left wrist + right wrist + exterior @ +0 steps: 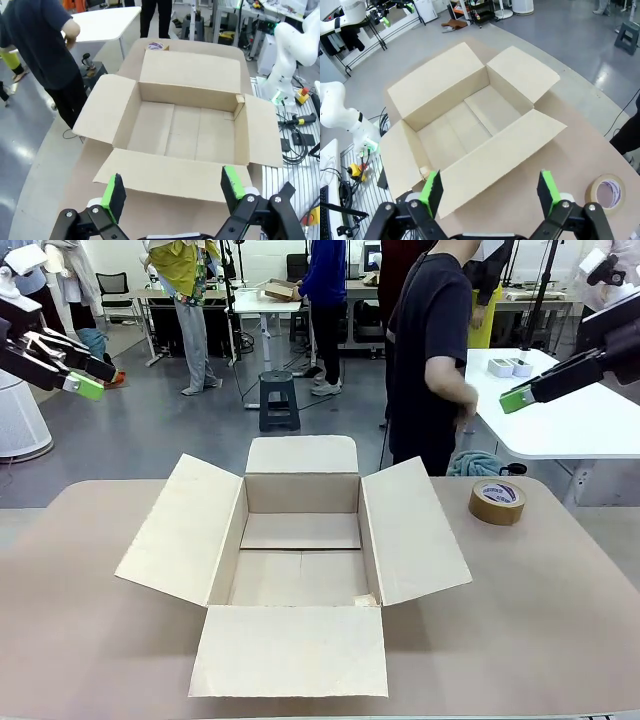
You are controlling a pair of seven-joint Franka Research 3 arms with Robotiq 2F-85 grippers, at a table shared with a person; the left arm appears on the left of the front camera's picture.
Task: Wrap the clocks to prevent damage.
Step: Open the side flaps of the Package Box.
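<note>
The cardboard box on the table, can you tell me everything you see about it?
The cardboard box is plain, light brown and wide, standing upright in the middle of the table. Its top is open, with all four flaps folded outward. Inside it looks bare except for a tiny pale scrap in one near corner. Only the table touches it.

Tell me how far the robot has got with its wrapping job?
Done: the cardboard box stands on the table with all four flaps spread, and a roll of brown tape lies beside it. In hand: nothing; the left gripper and right gripper both hang open above the table. Left: all the wrapping, which has not started; the person stands at the far side.
</note>
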